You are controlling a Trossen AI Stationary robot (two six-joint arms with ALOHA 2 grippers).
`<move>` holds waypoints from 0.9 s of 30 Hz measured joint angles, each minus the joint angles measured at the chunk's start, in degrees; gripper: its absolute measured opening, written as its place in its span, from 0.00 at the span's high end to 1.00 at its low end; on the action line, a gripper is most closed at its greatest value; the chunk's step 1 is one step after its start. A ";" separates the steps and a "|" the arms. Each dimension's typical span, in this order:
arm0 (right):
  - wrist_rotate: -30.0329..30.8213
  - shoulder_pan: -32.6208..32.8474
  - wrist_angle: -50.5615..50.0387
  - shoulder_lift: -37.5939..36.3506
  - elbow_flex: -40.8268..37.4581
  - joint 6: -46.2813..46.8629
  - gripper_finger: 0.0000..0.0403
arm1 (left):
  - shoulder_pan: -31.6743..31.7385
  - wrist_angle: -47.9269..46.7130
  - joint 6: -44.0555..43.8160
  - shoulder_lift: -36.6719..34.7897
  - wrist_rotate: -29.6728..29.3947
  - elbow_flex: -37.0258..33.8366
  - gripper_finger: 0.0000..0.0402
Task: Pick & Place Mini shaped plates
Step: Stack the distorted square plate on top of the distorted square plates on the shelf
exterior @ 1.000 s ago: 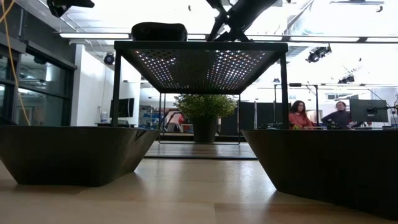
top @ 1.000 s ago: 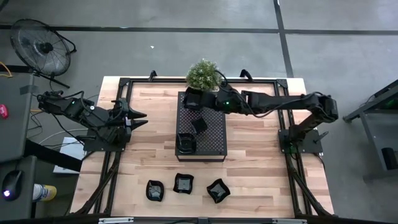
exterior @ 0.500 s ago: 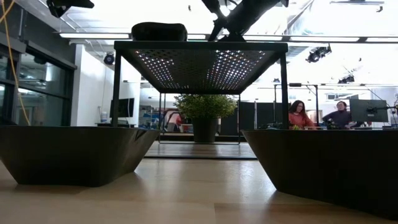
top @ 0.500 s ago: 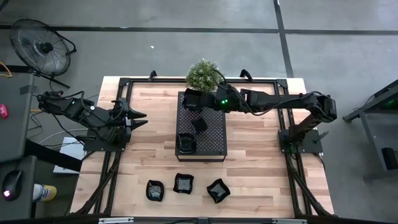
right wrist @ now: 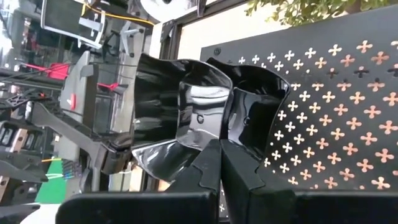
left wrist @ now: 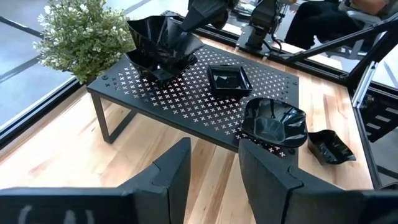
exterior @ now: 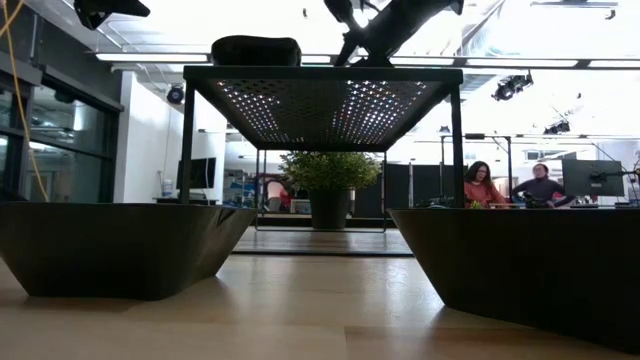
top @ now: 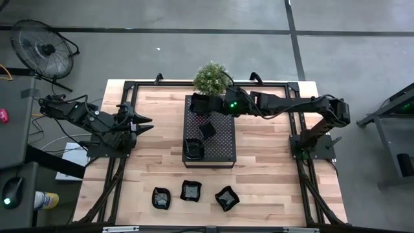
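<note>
Black mini shaped plates lie in two places. A square one (top: 207,129) and a wavy one (top: 193,149) sit on the perforated tray (top: 223,145). Three more (top: 160,197) (top: 191,191) (top: 226,198) rest on the table near its front edge. My right gripper (top: 210,105) reaches in from the right and is shut on a wavy-rimmed plate (left wrist: 160,46) at the tray's far left corner. My left gripper (left wrist: 214,168) waits open at the table's left side, nothing between its fingers. My right gripper pinches the wavy plate's rim (right wrist: 214,134) between its two fingers, on the side facing the right arm. The fingers come from the table's right, slanting down. The plate is tilted, its base low over the tray's far left corner (left wrist: 157,73); whether it touches the tray I cannot tell.
A potted plant (top: 210,77) stands just beyond the tray's far edge, close to the held plate. The tray stands raised on thin legs (exterior: 458,150). A black frame (top: 129,87) borders the table. People sit in the room beyond (exterior: 482,185).
My right gripper has hardly moved, holding the wavy plate still at the tray's far left corner. It stays shut on the plate.
</note>
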 joint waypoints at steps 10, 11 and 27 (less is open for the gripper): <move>0.46 0.00 0.11 -0.02 0.00 0.49 0.97 | 0.00 0.00 0.00 0.00 0.00 0.00 0.67; 0.51 0.00 0.14 -0.04 0.00 0.68 0.96 | 0.00 0.01 0.00 0.00 -0.01 0.00 0.67; -2.24 -1.05 5.30 -1.09 0.00 -2.68 0.86 | 0.00 0.04 0.00 -0.02 0.00 0.00 0.67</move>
